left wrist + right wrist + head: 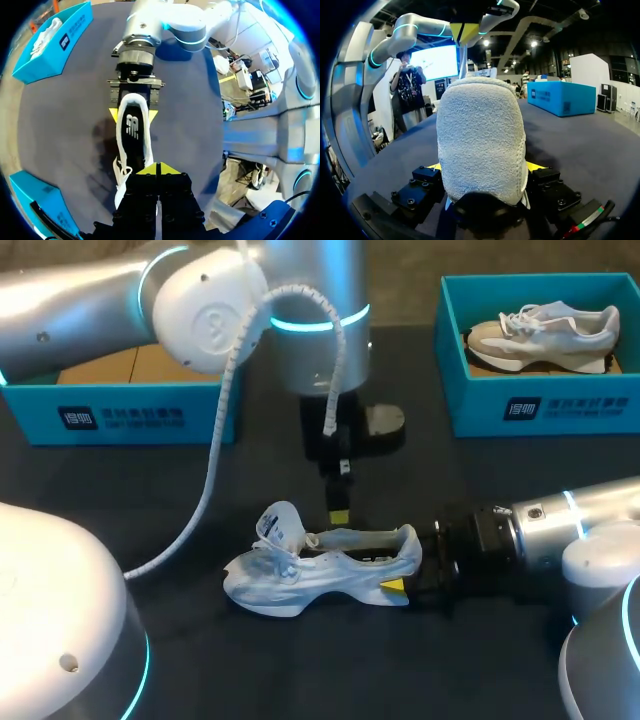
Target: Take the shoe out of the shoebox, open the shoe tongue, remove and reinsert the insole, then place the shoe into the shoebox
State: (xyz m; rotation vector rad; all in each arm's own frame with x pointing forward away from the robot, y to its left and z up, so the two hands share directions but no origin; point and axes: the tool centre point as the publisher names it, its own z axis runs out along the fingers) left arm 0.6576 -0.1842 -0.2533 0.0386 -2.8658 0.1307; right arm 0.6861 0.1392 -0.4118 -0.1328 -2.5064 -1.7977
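A white shoe [310,570] lies on its sole in the middle of the dark table [480,470]. Beyond the shoe to the robot's left sits a blue shoebox [120,415], much of it covered by the left arm [200,300]. Beyond the shoe to the right sits a second blue shoebox [540,405] with a grey-and-white shoe [545,332] inside. A white spiral cable [215,440] hangs from the left arm and trails down across the table beside the shoe's toe.

The right pincer [405,585] comes in low from behind the shoe and grips its heel. In the left wrist view one yellow tip presses each side of the heel, and in the right wrist view the padded heel fills the space between the fingers. The left pincer [339,515] hangs straight above the shoe's opening, a little behind the raised tongue [278,525]. Its yellow tips are pressed together with nothing seen between them. From the left wrist the dark insole [132,130] shows lying inside the shoe, running from the heel toward those closed tips.

The front of the insole and the shoe's toe are hidden under the left pincer's own body in that view. From the right wrist, the heel blocks everything in the shoe ahead of it.
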